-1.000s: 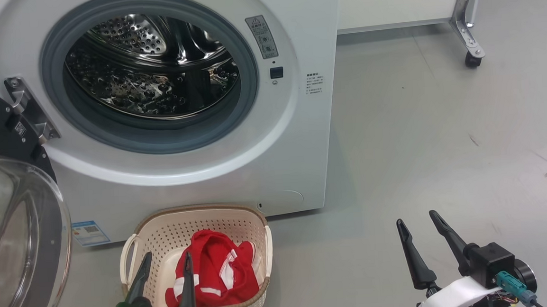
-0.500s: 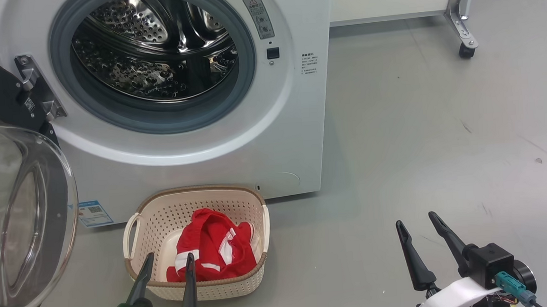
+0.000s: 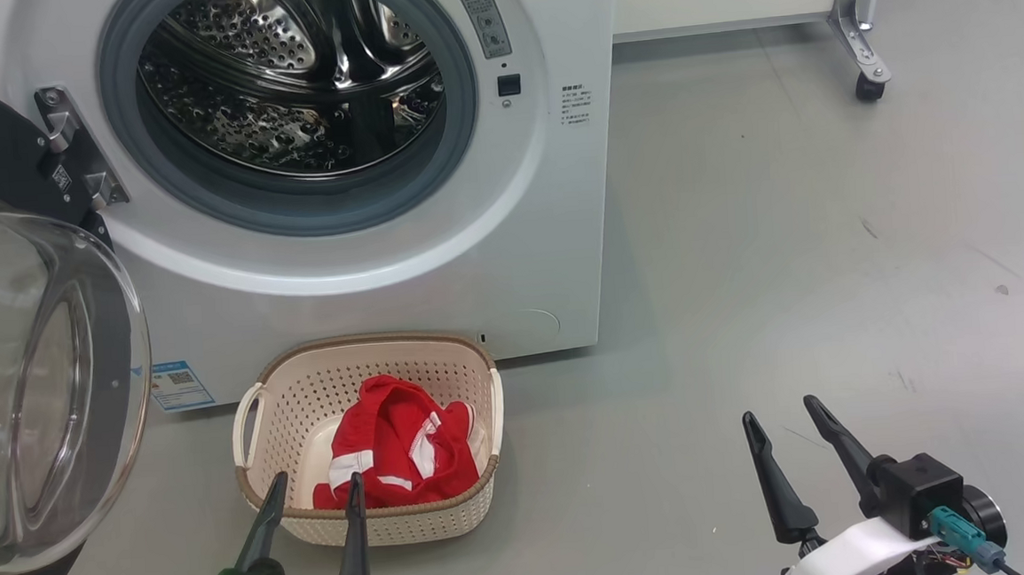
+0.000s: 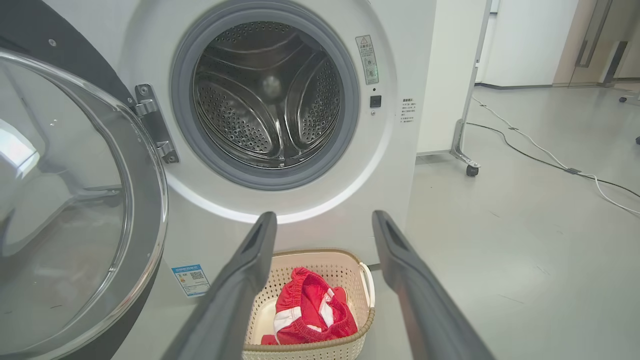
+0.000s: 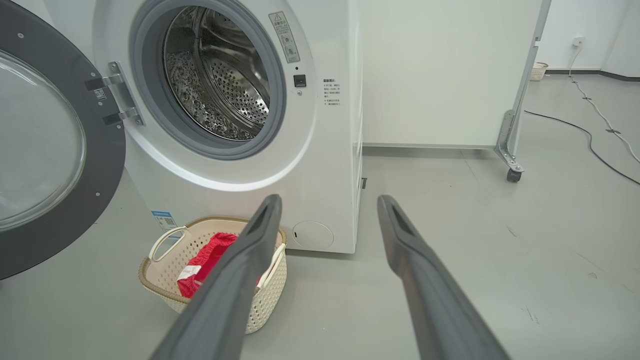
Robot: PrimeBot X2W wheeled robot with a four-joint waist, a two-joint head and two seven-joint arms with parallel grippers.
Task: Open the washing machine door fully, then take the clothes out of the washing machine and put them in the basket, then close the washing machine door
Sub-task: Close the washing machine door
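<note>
Upper left: white washing machine, perforated steel drum, grey rubber seal. Glossy black round door with bulging glass bowl, swung wide at left edge. Lower centre: red, white-striped clothes crumpled inside cream perforated basket. Left gripper, right gripper: fingers spread wide, holding nothing.

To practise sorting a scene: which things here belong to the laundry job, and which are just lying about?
Job: washer, door, clothes, basket.
Lying about: stand, cable.
</note>
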